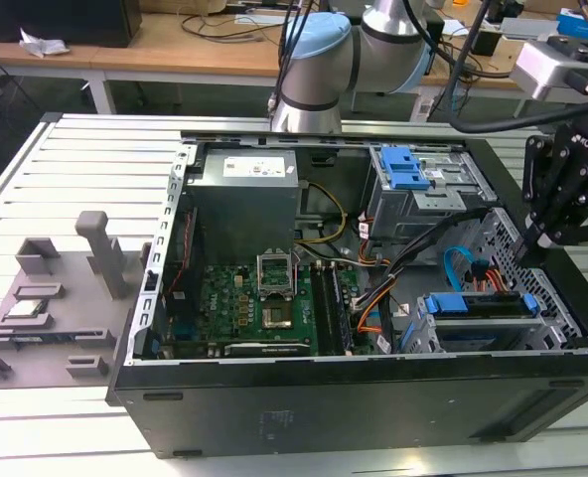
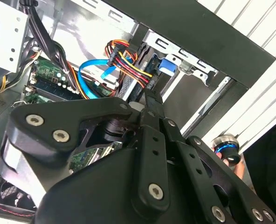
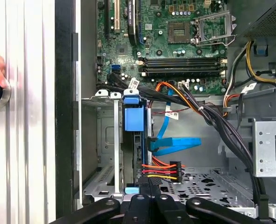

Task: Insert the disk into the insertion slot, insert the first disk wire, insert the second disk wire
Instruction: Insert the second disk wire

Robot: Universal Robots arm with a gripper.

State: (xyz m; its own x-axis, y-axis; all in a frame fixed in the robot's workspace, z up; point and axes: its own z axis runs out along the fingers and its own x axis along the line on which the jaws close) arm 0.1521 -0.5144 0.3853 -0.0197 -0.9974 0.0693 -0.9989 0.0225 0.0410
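- The computer case (image 1: 354, 407) lies open on the desk (image 1: 75, 169). In the exterior view the disk (image 1: 478, 306) sits flat in the slot (image 1: 550, 296), at the case's 4 o'clock corner.
- The wire bundle (image 1: 485, 270) of orange, red and black meets the disk's edge at its 12 o'clock.
- The blue cable (image 1: 453, 263) loops at the disk's 11 o'clock. In the first wrist view its dark end (image 3: 152, 143) touches the disk's edge.
- The gripper (image 1: 525, 256) hangs at the disk's 1 o'clock, jaws narrow, fingers close together, tip just beside the wire bundle.

Disk (image 3: 133, 119) sits in insertion slot (image 3: 115, 150), first disk wire (image 3: 159, 171) and second disk wire (image 3: 177, 143) attached.
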